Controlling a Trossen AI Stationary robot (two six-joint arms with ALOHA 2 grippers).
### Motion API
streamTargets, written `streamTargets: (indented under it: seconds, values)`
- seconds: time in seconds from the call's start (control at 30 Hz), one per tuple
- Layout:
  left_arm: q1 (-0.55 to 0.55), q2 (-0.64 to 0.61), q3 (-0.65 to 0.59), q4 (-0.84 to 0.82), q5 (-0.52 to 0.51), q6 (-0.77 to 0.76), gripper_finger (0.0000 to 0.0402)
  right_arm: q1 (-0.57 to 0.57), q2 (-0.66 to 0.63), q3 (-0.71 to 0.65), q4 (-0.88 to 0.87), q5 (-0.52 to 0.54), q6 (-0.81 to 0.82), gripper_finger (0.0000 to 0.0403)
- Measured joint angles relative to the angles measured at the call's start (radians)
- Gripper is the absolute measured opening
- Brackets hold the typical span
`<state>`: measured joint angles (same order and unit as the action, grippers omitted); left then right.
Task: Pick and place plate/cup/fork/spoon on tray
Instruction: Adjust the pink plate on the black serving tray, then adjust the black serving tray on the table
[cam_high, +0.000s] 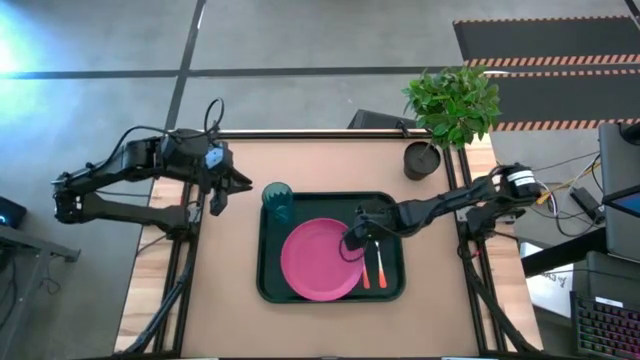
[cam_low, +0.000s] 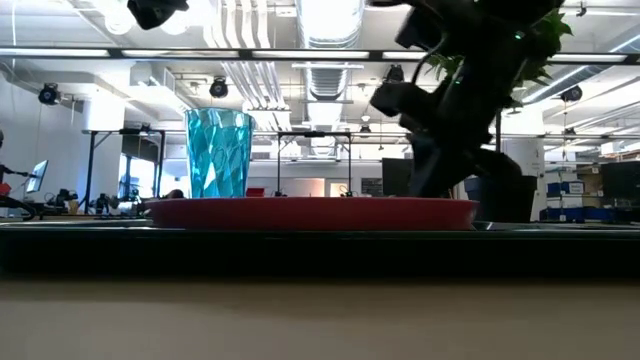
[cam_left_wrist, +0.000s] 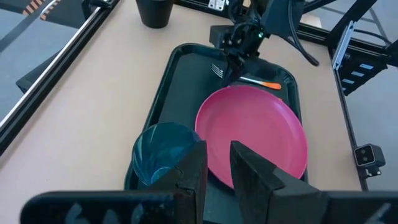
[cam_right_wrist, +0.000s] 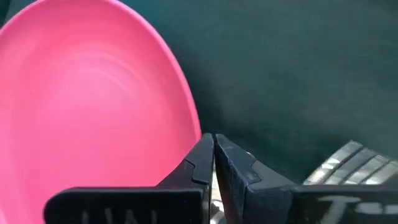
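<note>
The right end effector (cam_high: 352, 243) sits low over the tray (cam_high: 270, 285), fingers pressed together, right at the plate's (cam_high: 318, 260) right edge. In its wrist view the closed tips touch or nearly touch that rim, with the fork (cam_right_wrist: 348, 163) tines just beside them. It appears to hold nothing, though something thin between the tips cannot be ruled out.

The main risk is contact. If the arm slides or lifts off-line, the closed fingers could catch the plate rim and tip or shove the plate, which could knock the cup (cam_high: 278, 199) at the tray's far-left corner. They could also drag the fork or the utensil beside it, probably the spoon (cam_high: 381, 270), across the tray or against the plate.

In the tray, the plate lies flat in the middle, two orange-handled utensils lie side by side along its right, and the cup stands upright, apart from the plate.

The left end effector (cam_high: 222, 189) hovers over the counter (cam_high: 430, 310) left of the tray, fingers a little apart and empty. A sweep toward the tray could topple the cup.

At the far right edge a pot (cam_high: 421, 159) holds a plant (cam_high: 453, 101).
</note>
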<state>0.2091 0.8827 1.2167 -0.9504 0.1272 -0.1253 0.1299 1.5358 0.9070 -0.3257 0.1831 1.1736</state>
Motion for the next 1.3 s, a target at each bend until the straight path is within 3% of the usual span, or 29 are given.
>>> streamTargets:
  seconds: [0.33,0.7,1.1,1.3]
  values:
    - [0.0,-0.005,0.0,-0.001,0.0,0.001,0.0052,0.0,0.052,0.087,0.002,0.0,-0.04,0.0009]
    - [0.0,-0.017,0.0,-0.002,0.0,0.001,0.0052,0.004,-0.027,0.086,-0.096,0.012,-0.061,0.0009]
    - [-0.002,-0.163,-0.008,-0.012,-0.001,-0.026,0.0052,0.146,-0.332,0.086,-0.081,0.364,-0.318,0.0009]
    - [-0.002,-0.266,-0.046,-0.01,-0.001,-0.024,0.0052,0.2,-0.422,0.086,-0.095,0.396,-0.382,0.0009]
